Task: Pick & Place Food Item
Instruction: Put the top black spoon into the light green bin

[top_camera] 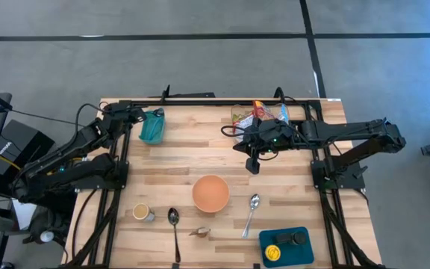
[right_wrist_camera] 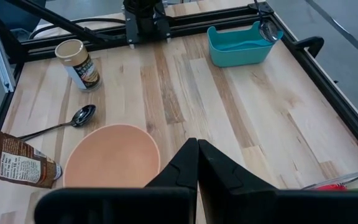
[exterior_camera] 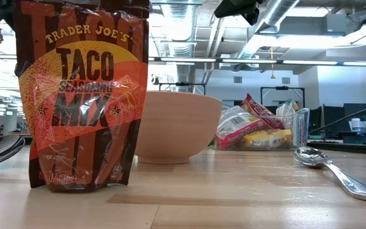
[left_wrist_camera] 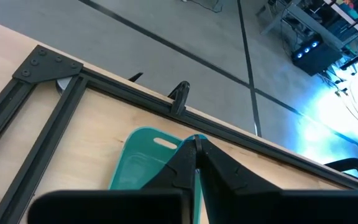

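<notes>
The pile of bright crinkly snack packets [top_camera: 258, 113] lies at the wooden tabletop's [top_camera: 178, 157] far edge. Just beside it hovers the right tool [top_camera: 253, 166], fingers pressed together, empty. The left tool [top_camera: 142, 114], likewise closed, sits over the teal plastic bin [top_camera: 153, 127].

bowl [right_wrist_camera: 110, 155]: peach
bin [right_wrist_camera: 240, 45]: teal
taco seasoning pouch [exterior_camera: 81, 95]: brown with orange panel
table [top_camera: 185, 157]: pale striped wood

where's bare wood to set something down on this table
Open wood lies between the teal bin and the snack packets, and on down to the tan bowl. The near edge is crowded: bowl, two spoons, jar, taco seasoning packet, blue tray.
</notes>
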Robot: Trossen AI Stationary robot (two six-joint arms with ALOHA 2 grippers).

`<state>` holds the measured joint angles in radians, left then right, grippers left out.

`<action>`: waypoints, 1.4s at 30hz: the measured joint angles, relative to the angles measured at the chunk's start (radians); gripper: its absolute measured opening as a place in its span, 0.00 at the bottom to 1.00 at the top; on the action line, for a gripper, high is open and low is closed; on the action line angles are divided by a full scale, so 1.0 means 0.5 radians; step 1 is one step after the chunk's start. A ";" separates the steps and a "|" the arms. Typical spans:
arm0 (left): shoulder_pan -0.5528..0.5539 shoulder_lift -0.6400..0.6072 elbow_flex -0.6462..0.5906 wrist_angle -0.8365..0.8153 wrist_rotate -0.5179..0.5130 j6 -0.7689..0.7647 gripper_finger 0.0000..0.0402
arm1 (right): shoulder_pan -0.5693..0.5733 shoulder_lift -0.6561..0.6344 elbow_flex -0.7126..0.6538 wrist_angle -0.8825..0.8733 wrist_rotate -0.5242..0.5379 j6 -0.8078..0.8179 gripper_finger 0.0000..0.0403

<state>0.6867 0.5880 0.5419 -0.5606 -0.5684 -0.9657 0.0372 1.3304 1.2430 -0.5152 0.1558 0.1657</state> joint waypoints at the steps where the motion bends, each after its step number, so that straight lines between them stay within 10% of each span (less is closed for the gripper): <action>1: 0.000 0.000 0.000 0.000 0.000 0.000 0.02 | 0.000 0.000 0.000 0.000 0.000 0.000 0.00; 42: 0.000 -0.092 0.002 0.002 -0.057 0.054 0.01 | 0.001 0.000 0.000 -0.001 -0.003 -0.001 0.00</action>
<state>0.6866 0.5421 0.5430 -0.5598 -0.5971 -0.9387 0.0376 1.3304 1.2430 -0.5156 0.1543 0.1654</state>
